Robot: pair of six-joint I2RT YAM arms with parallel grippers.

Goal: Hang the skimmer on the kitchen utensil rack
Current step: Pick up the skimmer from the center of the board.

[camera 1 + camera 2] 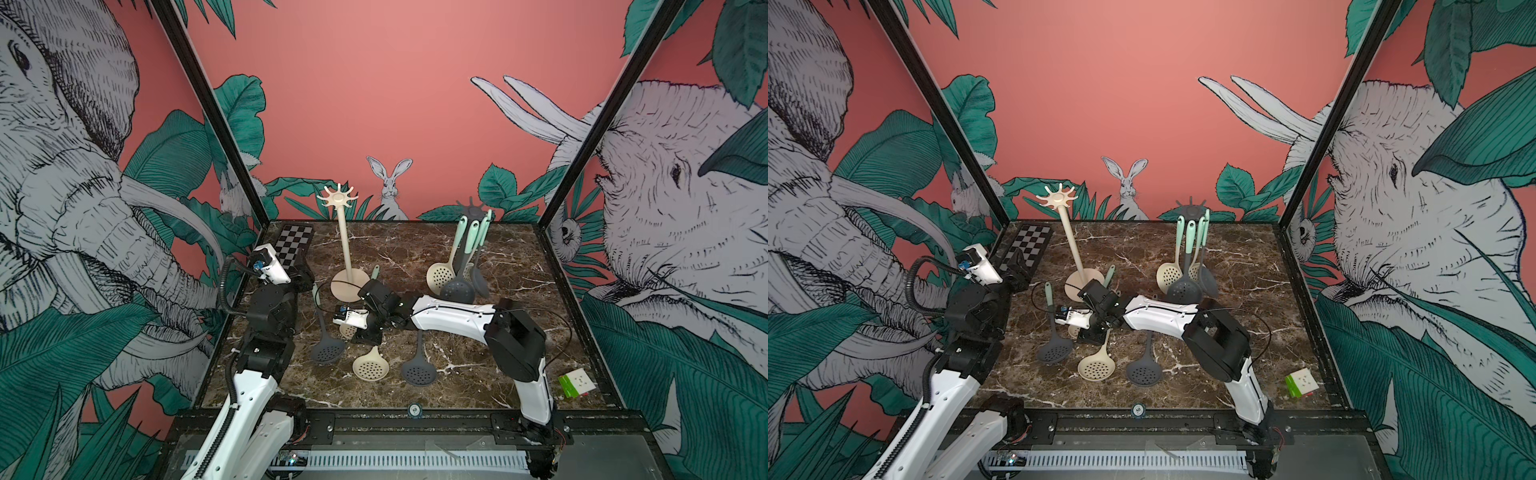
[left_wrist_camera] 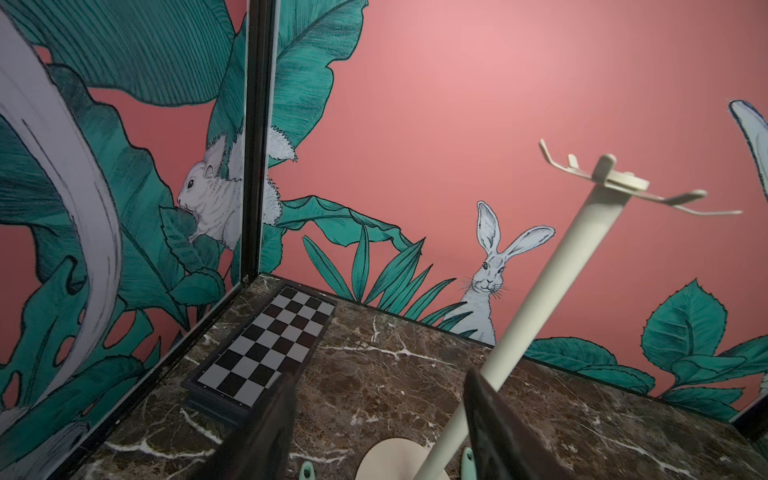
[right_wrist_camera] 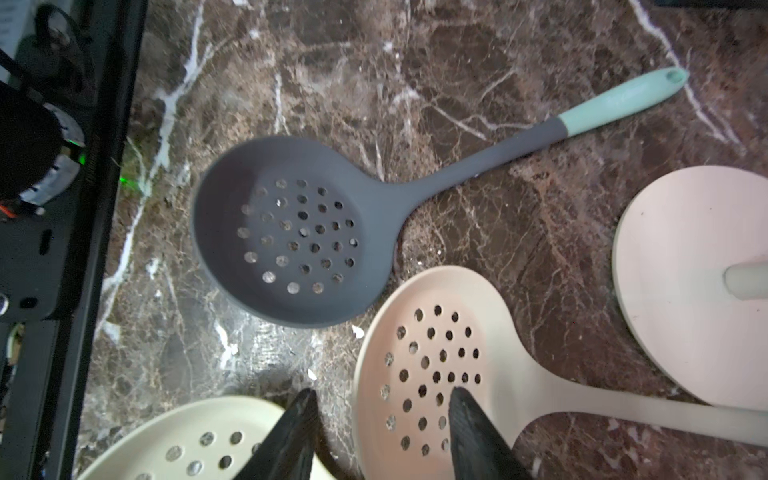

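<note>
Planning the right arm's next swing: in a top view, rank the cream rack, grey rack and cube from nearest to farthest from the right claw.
1. Cream rack, just behind the right claw.
2. Grey rack, farther back, to the right.
3. Cube, front-right corner.

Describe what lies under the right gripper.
Seen from the right wrist, the open right gripper hangs over a cream skimmer, one jaw above its bowl; a second cream skimmer lies beside it. The fingers cover part of each bowl.
</note>
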